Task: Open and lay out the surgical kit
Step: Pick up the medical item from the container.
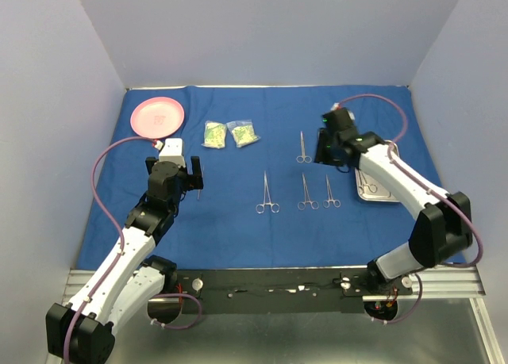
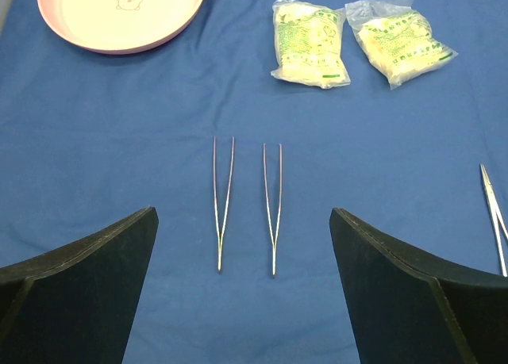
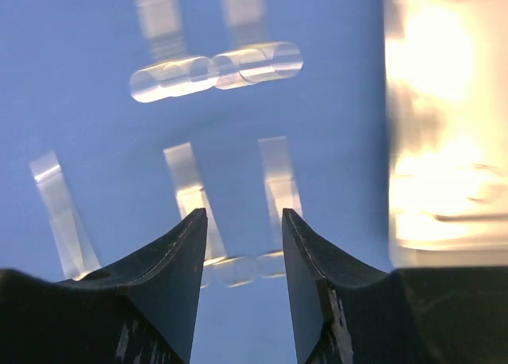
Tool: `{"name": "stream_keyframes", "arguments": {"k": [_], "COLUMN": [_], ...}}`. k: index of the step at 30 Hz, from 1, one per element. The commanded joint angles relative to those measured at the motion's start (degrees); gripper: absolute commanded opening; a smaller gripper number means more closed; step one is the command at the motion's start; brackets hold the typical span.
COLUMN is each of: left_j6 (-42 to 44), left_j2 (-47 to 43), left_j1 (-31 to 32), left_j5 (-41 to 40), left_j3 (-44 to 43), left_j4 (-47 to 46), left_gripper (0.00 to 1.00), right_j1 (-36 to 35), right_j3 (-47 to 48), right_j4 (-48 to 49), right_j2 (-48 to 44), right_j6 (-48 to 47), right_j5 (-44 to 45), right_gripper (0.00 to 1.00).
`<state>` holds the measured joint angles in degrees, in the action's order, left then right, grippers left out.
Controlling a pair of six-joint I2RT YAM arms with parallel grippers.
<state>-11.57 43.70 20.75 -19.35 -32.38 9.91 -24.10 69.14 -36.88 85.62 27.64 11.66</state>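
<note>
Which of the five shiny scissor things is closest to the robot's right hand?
The thin silver scissor-like forceps lying at the back, partly hidden under the right gripper. Three of the other forceps sit together in a row, farther from it.

- I see the blue cloth (image 2: 119, 142) as matt and smooth.
- The tweezers (image 2: 224, 201) and forceps (image 1: 267, 196) are thin, bright polished metal.
- The packets (image 2: 309, 43) are clear, glossy, crinkled plastic.
- The pink plate (image 2: 119, 15) looks like smooth, glossy plastic.
- The tray (image 1: 373, 198) is shiny steel.

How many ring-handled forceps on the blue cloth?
5 forceps. Two far, by the right claw; three in a nearer row: left, middle, right. The steel tray may hold more.
</note>
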Motion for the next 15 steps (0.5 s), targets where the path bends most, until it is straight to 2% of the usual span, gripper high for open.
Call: {"name": "stream_keyframes", "arguments": {"k": [1,7,15], "left_j6": [0.2,0.1,0.1], "left_j2": [-0.5,-0.4,0.0], "left_j1": [0.3,0.3,0.3], "left_j5": [-0.8,-0.5,-0.6], "left_j3": [0.1,0.1,0.1], "left_j4": [-0.9,-1.0,-0.9], "left_gripper": [0.98,0.98,0.98], "right_j1": [12.5,26.7,29.5], "right_j3": [-6.2,-9.7,-9.4], "right_j4": [-1.0,0.8,2.7], "right_j2": [-4.8,-5.4,0.6], "right_j6": [-6.5,-8.4,-11.4], "right_j5": [4.2,0.2,-4.3], "right_gripper": [0.51,0.47,0.33]}}
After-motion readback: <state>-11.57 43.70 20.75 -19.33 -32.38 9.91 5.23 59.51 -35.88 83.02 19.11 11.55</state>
